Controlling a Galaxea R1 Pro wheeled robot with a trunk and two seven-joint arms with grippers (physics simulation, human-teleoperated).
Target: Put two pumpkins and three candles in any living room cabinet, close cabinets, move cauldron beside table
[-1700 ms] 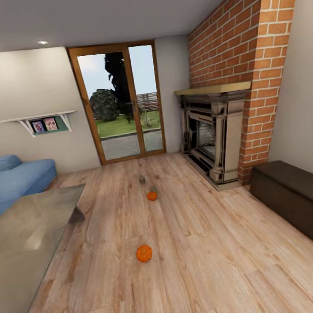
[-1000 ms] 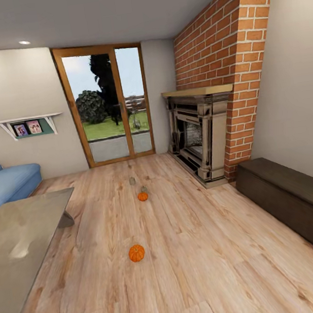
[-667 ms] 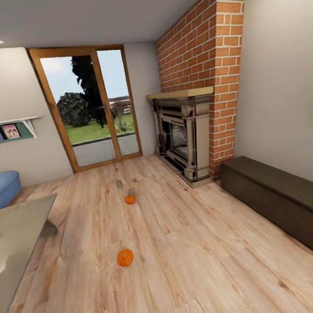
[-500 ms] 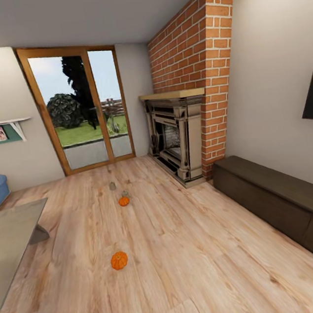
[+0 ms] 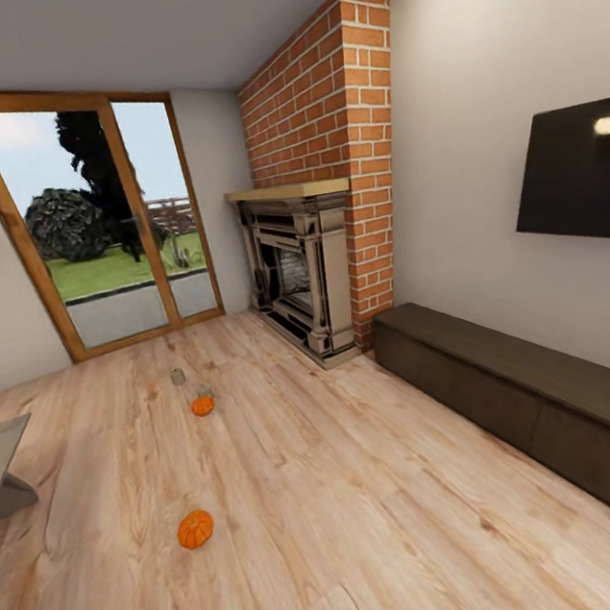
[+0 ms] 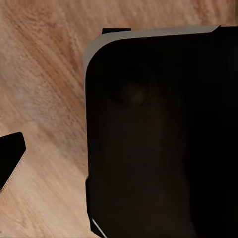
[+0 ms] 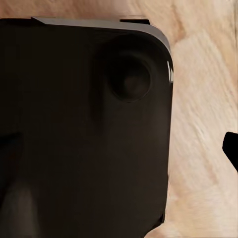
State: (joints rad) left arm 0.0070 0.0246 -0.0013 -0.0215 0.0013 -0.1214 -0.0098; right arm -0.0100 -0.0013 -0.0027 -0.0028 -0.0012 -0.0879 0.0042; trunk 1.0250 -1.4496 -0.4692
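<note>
Head view shows two pumpkins [image 5: 195, 529] [image 5: 202, 406] on the wooden floor [image 5: 351, 492], the closed cabinet [image 5: 533, 409] well apart. Wrist views show a dark robot body [image 6: 158, 139] over floor. Whether either end effector is open or closed cannot be told.

Pale wood-plank floor [image 5: 375, 528] with visible grain, faintly satin. Rough red brick chimney [image 5: 315, 100] at one o'clock; fireplace [image 5: 301, 276] of carved stone. Matt dark-brown wooden cabinet [image 5: 541, 398]. Glossy black screen [image 5: 582, 174]. Ribbed orange pumpkins [image 5: 195, 529], matt.
</note>
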